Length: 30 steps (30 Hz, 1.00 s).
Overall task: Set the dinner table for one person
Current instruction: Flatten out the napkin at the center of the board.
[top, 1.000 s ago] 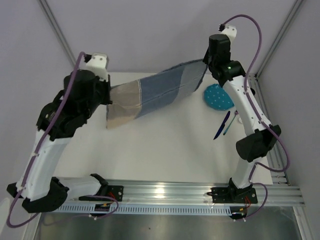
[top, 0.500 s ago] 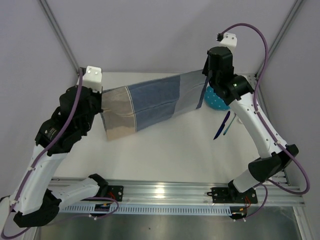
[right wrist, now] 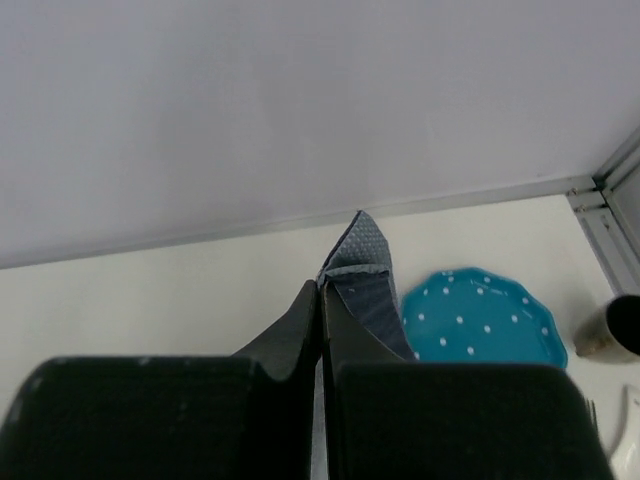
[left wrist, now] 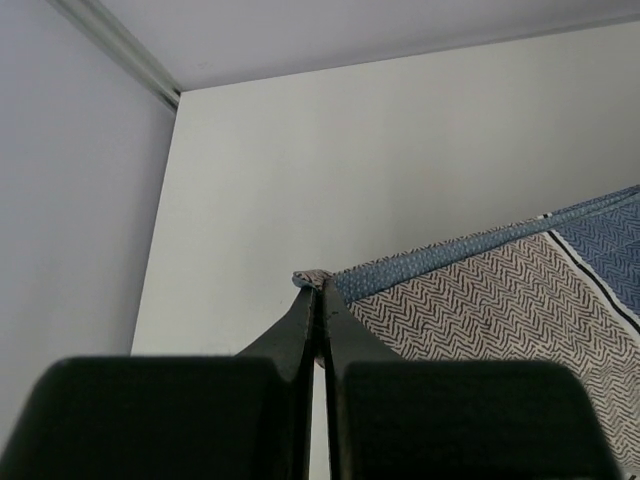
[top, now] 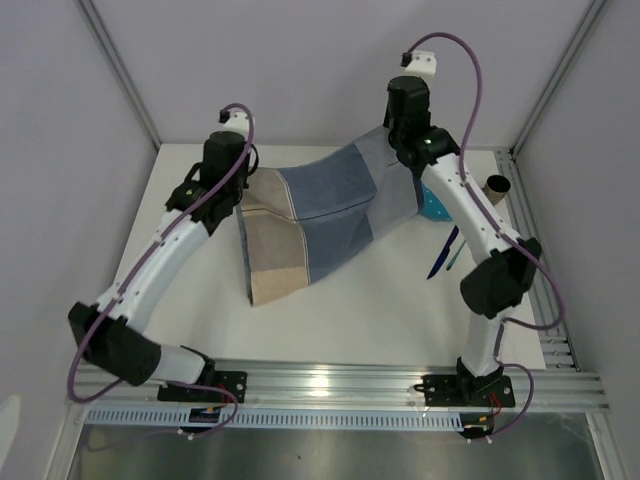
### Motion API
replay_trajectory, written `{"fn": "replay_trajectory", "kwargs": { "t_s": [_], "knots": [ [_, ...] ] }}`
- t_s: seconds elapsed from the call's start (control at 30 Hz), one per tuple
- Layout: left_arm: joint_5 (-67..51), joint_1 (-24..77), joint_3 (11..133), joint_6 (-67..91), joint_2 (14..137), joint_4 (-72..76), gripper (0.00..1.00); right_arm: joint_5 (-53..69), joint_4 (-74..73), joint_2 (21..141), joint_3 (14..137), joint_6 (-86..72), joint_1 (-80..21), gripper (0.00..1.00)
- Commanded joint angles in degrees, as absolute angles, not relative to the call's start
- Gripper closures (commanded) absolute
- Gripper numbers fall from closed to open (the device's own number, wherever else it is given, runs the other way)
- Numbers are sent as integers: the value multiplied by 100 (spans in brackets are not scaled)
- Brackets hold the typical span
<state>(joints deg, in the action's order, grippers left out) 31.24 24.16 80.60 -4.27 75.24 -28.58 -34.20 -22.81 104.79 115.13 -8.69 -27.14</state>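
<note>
A blue-and-beige checked placemat (top: pixel 320 215) hangs slack between my two grippers above the white dinner table (top: pixel 200 290). My left gripper (top: pixel 248 182) is shut on the placemat's beige corner (left wrist: pixel 312 279). At the far right, my right gripper (top: pixel 400 142) is shut on the blue corner (right wrist: pixel 362 250). The cloth sags between them, and its lower beige corner (top: pixel 262 292) reaches down toward the tabletop. In the left wrist view the herringbone weave (left wrist: pixel 500 300) spreads to the right of the closed fingers (left wrist: pixel 300 330).
A teal dotted plate (top: pixel 437 207) lies at the far right, partly covered by the cloth and right arm; the right wrist view shows it too (right wrist: pixel 480 320). Blue cutlery (top: pixel 445 250) lies just in front of it. A dark metallic cup (top: pixel 497 186) stands near the right rail.
Both arms have swung closer together. The left gripper went right and away. The placemat has slackened and hangs lower over the table's middle, covering more of the plate.
</note>
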Motion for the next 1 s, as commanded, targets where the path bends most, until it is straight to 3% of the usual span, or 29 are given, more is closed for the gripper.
{"fn": "replay_trajectory", "kwargs": {
  "t_s": [0.0, 0.13, 0.33, 0.57, 0.67, 0.7, 0.83, 0.97],
  "knots": [
    [2892, 2154, 8873, -413, 8119, -1618, 100, -3270, -1767, 11310, 12495, -475, -2593, 100],
    [2348, 1951, 9736, -763, 8595, -1134, 100, -2944, -1662, 11725, 13508, -220, -2514, 100],
    [1654, 1679, 10898, -915, 8816, -1405, 100, -2997, -1099, 11225, 13307, 333, -2487, 100],
    [370, 1494, 10583, -1020, 8280, -2116, 100, -2761, 474, 9661, 10988, 844, -2487, 100],
    [395, 1573, 9635, -713, 7579, -2495, 100, -2593, -373, 9100, 10163, 180, -2513, 100],
    [726, 1608, 8824, -555, 7280, -2435, 100, -2593, -500, 8888, 9795, -42, -2531, 100],
    [950, 1670, 6309, 997, 5795, -3030, 100, -2769, -755, 7570, 7039, -1255, -2777, 100],
    [906, 1898, 5060, 1783, 4031, -3700, 100, -2531, -1897, 6419, 5735, -2485, -3224, 100]
  ]
}}
